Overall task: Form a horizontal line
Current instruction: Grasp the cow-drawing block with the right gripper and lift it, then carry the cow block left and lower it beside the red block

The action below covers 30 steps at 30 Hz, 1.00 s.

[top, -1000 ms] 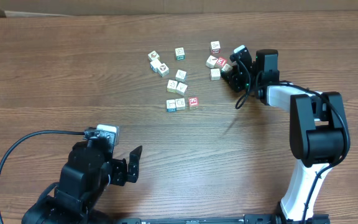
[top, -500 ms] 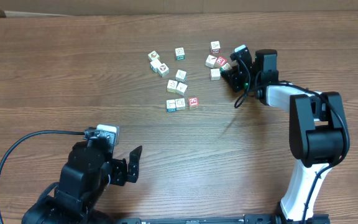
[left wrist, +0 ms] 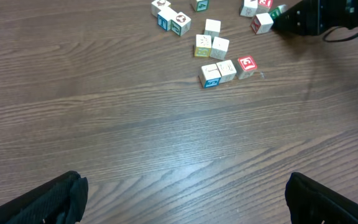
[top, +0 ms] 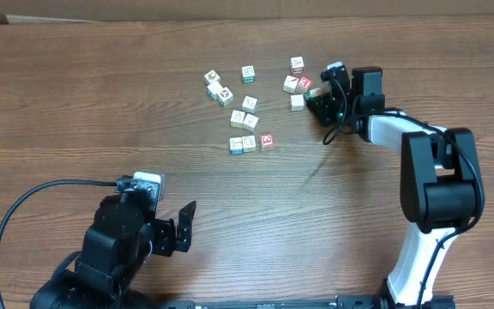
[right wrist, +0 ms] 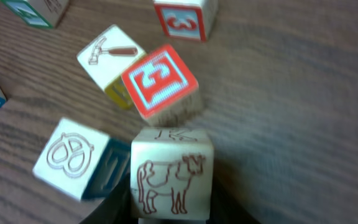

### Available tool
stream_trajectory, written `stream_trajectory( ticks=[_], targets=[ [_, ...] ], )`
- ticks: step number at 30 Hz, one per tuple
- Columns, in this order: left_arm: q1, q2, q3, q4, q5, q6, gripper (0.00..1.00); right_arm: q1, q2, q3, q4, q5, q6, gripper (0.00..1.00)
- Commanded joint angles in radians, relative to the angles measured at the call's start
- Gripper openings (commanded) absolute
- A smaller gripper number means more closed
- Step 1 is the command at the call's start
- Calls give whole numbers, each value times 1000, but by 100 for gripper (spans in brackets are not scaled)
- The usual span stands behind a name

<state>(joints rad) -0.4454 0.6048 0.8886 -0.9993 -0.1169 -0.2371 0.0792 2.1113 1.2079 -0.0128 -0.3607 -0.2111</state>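
Observation:
Three pale cubes lie in a short left-to-right row [top: 249, 142], the red-faced one slightly apart; the row also shows in the left wrist view [left wrist: 226, 70]. No four-cube line is in view. My right gripper [top: 318, 94] is at the right end of the scattered cubes. In the right wrist view the right gripper [right wrist: 170, 208] is shut on a cube with a cow drawing [right wrist: 171, 179]. A red-faced cube [right wrist: 160, 81] touches its far edge. A pretzel cube [right wrist: 70, 158] sits to its left. My left gripper [top: 183, 225] is open and empty near the front edge.
Other loose cubes lie scattered at the back middle: a pair [top: 218, 89], a green-faced one [top: 248, 74], two stacked close [top: 244, 114], and a hammer cube [right wrist: 109, 59]. The right arm [top: 427, 172] reaches in from the front right.
My right gripper has shifted slightly to the right with the cow cube in it. The left arm and the other cubes have not moved.

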Motion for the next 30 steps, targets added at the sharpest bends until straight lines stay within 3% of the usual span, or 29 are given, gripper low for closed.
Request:
stream_trajectory(
  ticks=[1, 15, 24, 30],
  targets=[
    [-6, -7, -4, 1, -13, -14, 100, 5, -69, 1, -55, 65, 33, 29],
    [-6, -7, -4, 1, -13, -14, 100, 24, -246, 1, -288, 137, 43, 30],
    [-6, -7, -4, 2, -13, -14, 100, 163, -280, 1, -491, 274, 174, 30],
    [-6, -7, -4, 2, -13, -14, 99, 282, -280, 1, -536, 370, 325, 30]
  ],
)
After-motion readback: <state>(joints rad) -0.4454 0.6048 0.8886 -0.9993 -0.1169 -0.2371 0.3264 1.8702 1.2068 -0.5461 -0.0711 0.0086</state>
